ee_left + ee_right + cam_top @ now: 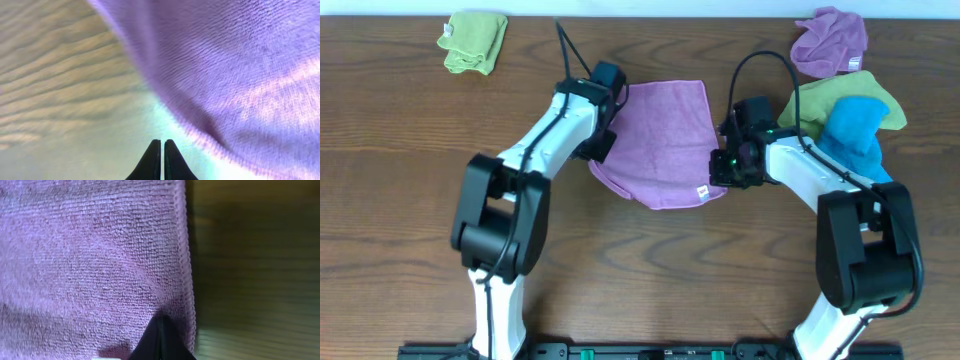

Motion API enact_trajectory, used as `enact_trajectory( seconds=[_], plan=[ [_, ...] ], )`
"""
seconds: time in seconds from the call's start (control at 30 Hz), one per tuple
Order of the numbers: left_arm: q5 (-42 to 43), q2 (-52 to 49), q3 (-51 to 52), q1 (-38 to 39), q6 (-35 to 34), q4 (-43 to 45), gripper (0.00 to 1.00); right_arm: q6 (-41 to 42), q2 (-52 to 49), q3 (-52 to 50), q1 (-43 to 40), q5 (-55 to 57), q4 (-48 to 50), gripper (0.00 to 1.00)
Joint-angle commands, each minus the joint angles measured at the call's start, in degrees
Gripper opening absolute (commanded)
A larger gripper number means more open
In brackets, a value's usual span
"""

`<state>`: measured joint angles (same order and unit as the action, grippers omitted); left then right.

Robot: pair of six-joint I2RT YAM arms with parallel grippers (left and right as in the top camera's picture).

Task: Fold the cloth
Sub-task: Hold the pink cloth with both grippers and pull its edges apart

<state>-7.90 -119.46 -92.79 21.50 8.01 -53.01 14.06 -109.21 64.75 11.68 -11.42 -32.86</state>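
The purple cloth (665,140) lies spread near the centre of the table (400,200), between the two arms. Its upper edge is straight and its lower edge is rounded. A small white label (703,190) sits at its lower right corner.

The left gripper (604,145) is at the cloth's left edge. In the left wrist view its fingertips (154,157) are closed, with only a thin line between them. They stand over bare wood, with the cloth (240,75) just beside them. No fabric shows between the tips.

The right gripper (723,165) is at the cloth's right edge. In the right wrist view its tips (161,340) are closed together over the cloth (90,255), just inside the hemmed edge. Whether fabric is pinched between them cannot be told.

A folded green cloth (475,42) lies at the far left corner. At the far right, well apart from it, lie a crumpled purple cloth (830,40), a green cloth (840,100) and a blue cloth (855,135), the last two overlapping.
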Motion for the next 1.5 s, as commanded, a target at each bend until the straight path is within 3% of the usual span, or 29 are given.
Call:
enact_trajectory(
  seconds=[0.0,0.1,0.3,0.47,0.63,0.87,1.13,1.3,1.47],
  plan=[
    [0.66,4.94,0.37,-0.17,0.98,-1.64,0.06,0.24,1.75,-0.90,-0.63,3.67,-0.15,0.01],
    [4.98,7.28,0.37,-0.15,1.01,-1.88,0.06,0.24,3.21,-0.90,-0.61,3.45,-0.09,0.01],
    [26.43,7.19,2.27,-0.11,1.01,-1.16,0.06,0.22,6.01,-0.90,-0.61,2.86,0.33,0.01],
    [34.82,6.71,6.01,-0.07,2.14,-1.36,0.06,-0.74,6.69,-0.90,-0.61,2.25,0.33,0.01],
    [34.97,6.71,9.77,0.20,2.27,-0.81,0.06,-0.87,6.69,-0.90,-0.57,1.92,0.87,0.01],
    [34.95,6.71,18.05,2.75,-0.11,6.73,0.06,-1.29,6.69,-0.87,-0.57,-0.66,2.27,0.01],
    [34.34,6.75,18.38,2.91,-2.91,12.55,0.06,-1.51,6.69,-0.87,-0.42,-1.05,1.79,0.01],
    [27.34,6.73,18.40,2.95,-2.89,14.69,0.06,-1.51,6.69,-0.87,-0.37,-1.05,1.75,0.01],
    [26.73,6.69,18.51,2.97,-2.86,16.41,0.06,-1.46,6.69,-0.87,-0.35,-1.05,1.62,0.01]
  ],
)
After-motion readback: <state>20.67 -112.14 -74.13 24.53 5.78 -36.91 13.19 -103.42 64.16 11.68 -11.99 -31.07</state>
